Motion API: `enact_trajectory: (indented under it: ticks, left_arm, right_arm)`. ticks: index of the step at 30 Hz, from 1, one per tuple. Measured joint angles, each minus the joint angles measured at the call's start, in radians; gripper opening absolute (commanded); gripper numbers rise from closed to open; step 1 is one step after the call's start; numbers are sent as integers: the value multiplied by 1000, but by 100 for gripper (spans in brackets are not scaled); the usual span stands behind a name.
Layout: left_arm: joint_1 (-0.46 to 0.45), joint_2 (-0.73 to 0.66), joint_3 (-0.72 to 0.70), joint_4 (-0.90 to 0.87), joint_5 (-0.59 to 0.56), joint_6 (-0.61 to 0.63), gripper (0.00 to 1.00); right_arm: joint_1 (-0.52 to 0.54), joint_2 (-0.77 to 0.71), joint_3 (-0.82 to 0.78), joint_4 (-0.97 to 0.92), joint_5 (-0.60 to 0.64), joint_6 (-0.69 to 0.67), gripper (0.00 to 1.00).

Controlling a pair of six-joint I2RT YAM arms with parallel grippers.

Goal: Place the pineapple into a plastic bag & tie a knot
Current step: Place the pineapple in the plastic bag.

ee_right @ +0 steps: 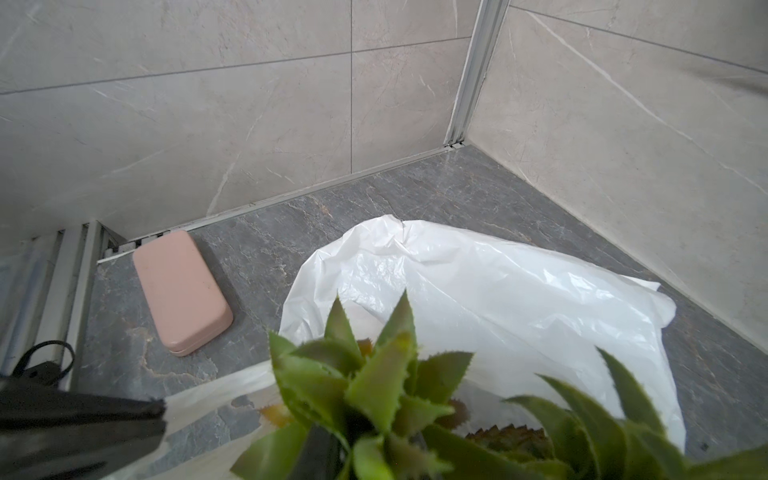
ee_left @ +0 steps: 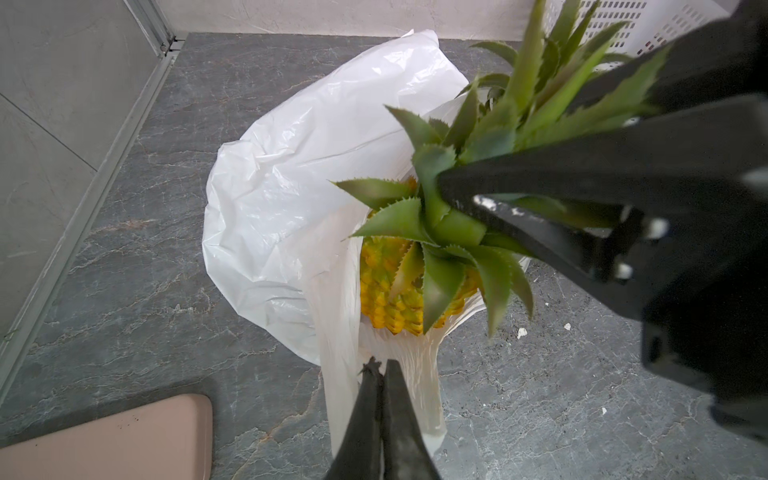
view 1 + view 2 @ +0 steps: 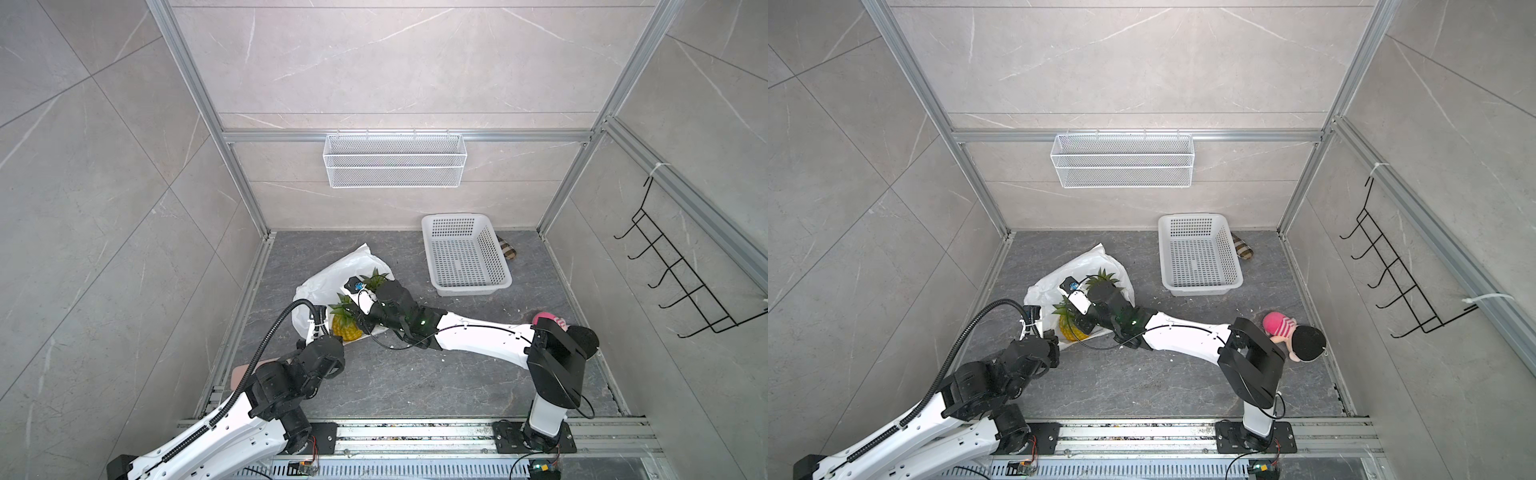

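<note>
Plastic bag (image 2: 291, 166), one, with two pineapple crowns (image 2: 436, 224) (image 2: 536, 75); left pincer (image 2: 380, 365) tight on its handle (image 2: 338, 332), right pincer (image 2: 461, 195) tight on one crown.

The bag (image 2: 291, 166) is plain white, the pineapple (image 2: 386, 291) yellow with green leaves. The floor (image 3: 415, 374) is grey and veined; the case (image 1: 180, 286) is pale pink.

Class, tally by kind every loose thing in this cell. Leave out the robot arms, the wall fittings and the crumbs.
pineapple: 2
plastic bag: 1
perforated basket: 1
pink case: 1
doll: 1
checked fabric item: 1
Total: 7
</note>
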Motion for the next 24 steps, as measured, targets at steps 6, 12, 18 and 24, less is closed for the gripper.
enact_trajectory:
  ticks: [6,12,18,24]
  left_arm:
    - [0,0,20,8,-5,29,0]
    - [0,6,21,16,-6,43,0]
    - [0,4,21,16,-6,43,0]
    - [0,0,21,16,-6,44,0]
  right_arm:
    - [0,53,55,-51,17,-20,16]
    - [0,67,138,-150,35,-2,57]
    - [-11,-22,157,-242,66,84,68]
    - [-113,-251,116,-386,143,259,74]
